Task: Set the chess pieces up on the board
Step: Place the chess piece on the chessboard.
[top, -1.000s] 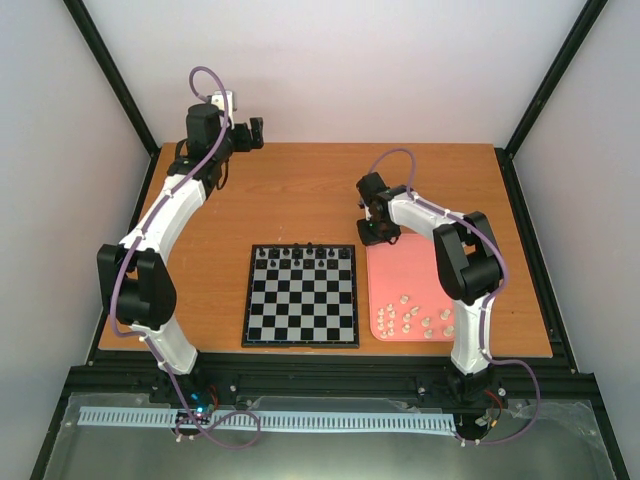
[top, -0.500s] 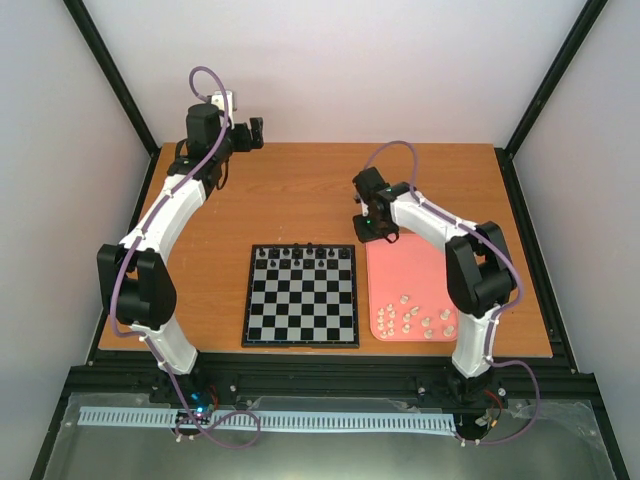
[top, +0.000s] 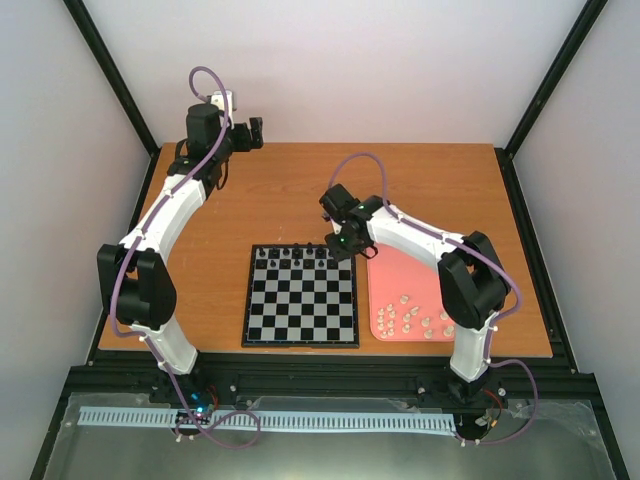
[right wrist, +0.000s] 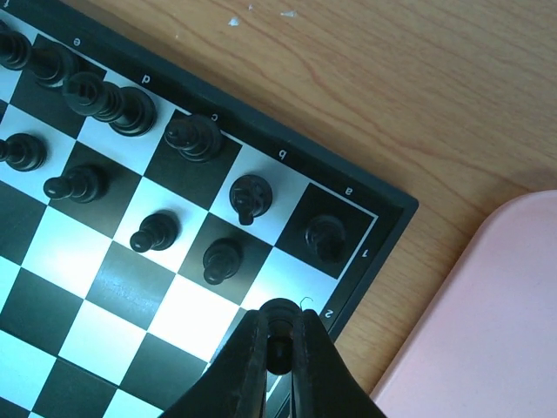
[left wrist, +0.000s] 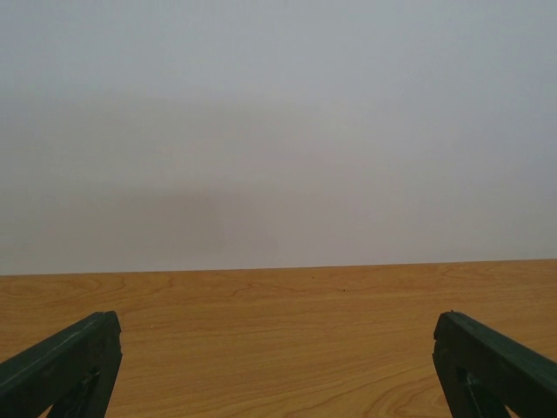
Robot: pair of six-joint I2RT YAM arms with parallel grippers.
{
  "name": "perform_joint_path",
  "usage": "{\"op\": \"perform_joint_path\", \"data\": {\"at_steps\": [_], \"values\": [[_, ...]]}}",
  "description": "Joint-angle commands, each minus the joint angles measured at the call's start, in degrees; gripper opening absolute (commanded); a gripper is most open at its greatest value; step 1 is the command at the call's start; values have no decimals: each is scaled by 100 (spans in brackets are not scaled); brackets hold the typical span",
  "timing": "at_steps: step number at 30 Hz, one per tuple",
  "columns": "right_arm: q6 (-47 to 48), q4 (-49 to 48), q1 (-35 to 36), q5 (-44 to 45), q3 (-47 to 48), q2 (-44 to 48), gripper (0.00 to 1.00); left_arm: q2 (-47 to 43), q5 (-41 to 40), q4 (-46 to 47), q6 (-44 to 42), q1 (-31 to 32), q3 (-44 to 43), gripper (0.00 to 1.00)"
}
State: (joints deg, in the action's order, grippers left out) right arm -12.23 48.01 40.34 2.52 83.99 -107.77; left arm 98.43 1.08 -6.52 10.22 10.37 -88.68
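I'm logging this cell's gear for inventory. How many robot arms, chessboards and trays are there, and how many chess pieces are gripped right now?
Robot arms: 2, the left arm and the right arm
Chessboard: 1
Pink tray: 1
Gripped chess piece: 1, black, in the right hand
Total: 5

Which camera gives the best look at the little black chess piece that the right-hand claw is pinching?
The right wrist view: the black piece sits pinched in the right gripper, at the corner of the board. In the top external view the gripper hides it; the left wrist view shows only table and wall.
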Motion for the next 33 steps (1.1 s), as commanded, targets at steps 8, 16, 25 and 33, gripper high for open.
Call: {"op": "perform_joint_path", "data": {"at_steps": [8,16,25,33], "values": [[-168,-128,115,-165,-349,-43,8,88,-52,-41,-56,35,-333,100],[-124,-264,119,-189,-387,-175,8,97,-20,-42,-54,44,-342,100],[-126,-423,91,-22,-508,-246,8,137,11,-42,-52,53,-369,100],[-124,-618,47,5,-600,-308,8,140,-27,-53,-64,57,-369,100]]}}
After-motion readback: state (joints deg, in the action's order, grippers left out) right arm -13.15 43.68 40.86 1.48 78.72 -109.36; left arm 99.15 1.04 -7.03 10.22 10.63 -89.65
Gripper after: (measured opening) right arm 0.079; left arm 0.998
